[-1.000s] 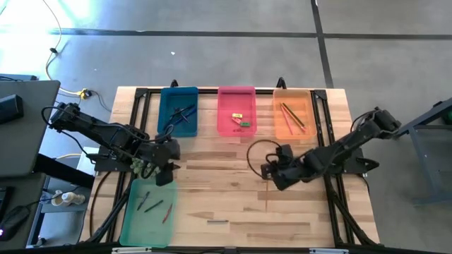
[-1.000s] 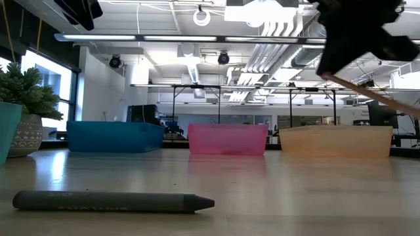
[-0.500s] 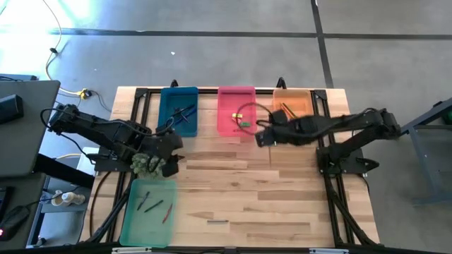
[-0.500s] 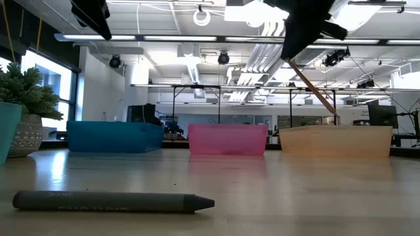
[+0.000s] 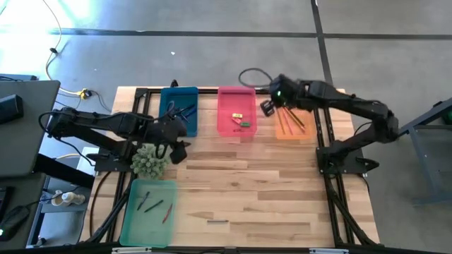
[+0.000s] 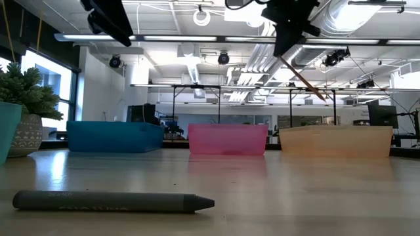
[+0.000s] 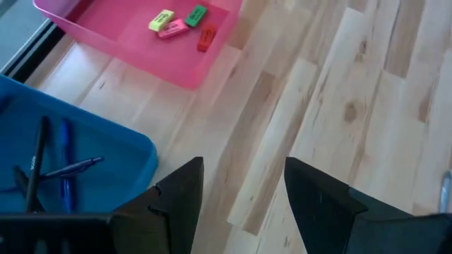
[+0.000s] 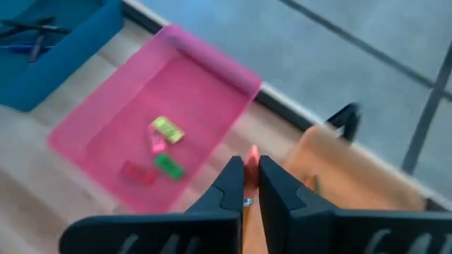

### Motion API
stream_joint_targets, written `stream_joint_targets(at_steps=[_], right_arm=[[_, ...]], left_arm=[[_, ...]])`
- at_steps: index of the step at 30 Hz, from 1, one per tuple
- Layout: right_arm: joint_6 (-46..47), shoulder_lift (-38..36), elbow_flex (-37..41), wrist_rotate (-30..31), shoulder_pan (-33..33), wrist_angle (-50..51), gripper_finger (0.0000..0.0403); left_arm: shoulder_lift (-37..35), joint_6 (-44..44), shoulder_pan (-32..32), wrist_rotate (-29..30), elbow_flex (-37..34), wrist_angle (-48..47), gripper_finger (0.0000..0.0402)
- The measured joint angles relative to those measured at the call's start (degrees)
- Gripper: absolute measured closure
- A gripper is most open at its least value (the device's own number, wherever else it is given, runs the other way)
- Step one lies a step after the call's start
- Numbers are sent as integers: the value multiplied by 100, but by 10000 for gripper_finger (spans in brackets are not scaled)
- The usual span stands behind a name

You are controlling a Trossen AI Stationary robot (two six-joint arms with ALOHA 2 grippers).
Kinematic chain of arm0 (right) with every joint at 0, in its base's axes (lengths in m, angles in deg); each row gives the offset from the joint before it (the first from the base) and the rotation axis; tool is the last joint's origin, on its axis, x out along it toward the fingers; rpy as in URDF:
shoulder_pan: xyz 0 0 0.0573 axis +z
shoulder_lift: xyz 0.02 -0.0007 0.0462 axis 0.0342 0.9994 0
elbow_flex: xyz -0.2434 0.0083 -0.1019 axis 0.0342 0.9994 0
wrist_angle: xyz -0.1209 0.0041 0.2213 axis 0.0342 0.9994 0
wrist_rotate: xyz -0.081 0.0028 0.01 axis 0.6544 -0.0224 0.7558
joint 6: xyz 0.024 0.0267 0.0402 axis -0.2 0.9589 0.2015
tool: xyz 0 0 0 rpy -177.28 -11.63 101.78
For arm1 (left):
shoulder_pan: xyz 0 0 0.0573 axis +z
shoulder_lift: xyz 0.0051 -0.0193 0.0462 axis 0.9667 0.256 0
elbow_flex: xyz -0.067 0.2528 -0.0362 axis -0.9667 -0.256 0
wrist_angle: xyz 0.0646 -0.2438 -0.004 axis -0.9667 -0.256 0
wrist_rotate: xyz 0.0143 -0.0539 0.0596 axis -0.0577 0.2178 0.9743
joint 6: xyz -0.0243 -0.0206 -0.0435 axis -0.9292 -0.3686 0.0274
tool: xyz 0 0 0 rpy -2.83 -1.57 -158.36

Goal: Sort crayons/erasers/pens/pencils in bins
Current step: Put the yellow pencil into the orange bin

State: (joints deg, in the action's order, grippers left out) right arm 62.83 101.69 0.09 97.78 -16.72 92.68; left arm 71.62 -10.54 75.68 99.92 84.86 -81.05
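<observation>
While my right gripper [image 5: 268, 107] pinched a thin orange pencil [image 6: 303, 80] tilted above the orange bin [image 5: 292, 113], beside the pink bin [image 5: 235, 130], my left gripper [image 7: 244, 187] hung spread, holding nothing.

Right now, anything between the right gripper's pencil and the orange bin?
Nothing visible. The right gripper is shut on an orange pencil and sits above the gap between the pink bin and the orange bin, whose open top already holds pencils. The left gripper is open, far off near the blue bin.
</observation>
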Motion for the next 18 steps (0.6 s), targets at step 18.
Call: stream_joint_targets(at_steps=[18], right_arm=[[-2295,515,-243,-1295,-2735,-5,400]], left_arm=[[0,-45,151,39,0,81,215]])
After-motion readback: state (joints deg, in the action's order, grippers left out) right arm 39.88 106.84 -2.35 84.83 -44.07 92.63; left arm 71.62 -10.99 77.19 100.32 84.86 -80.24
